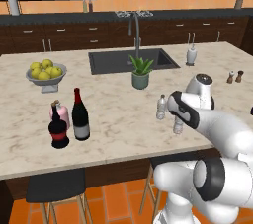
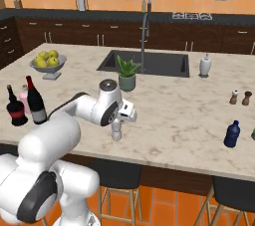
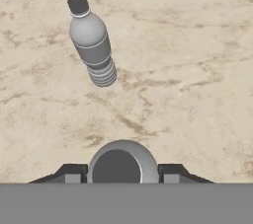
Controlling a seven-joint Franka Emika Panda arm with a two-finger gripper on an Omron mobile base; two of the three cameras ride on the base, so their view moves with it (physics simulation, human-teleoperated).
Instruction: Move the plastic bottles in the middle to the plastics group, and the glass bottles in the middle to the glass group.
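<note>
Below, we count two water bottles on the desk. One stands free ahead of the end effector; in the left base view it stands just left of the arm. The other sits directly under the hand camera, between the two fingertips, with only its cap and shoulder seen from above. In both base views the arm covers most of this bottle; its lower half shows beneath the wrist. The fingertips flank the bottle closely, but we cannot tell whether they press it, nor whether the jaws are open or closed.

At the desk's left end we count three bottles close together: one wine bottle, one squat dark bottle with a red label, and one pink bottle, largely hidden behind the squat one. The wine bottle stands just right of the other two.

One blue bottle stands near the desk's right end.
</note>
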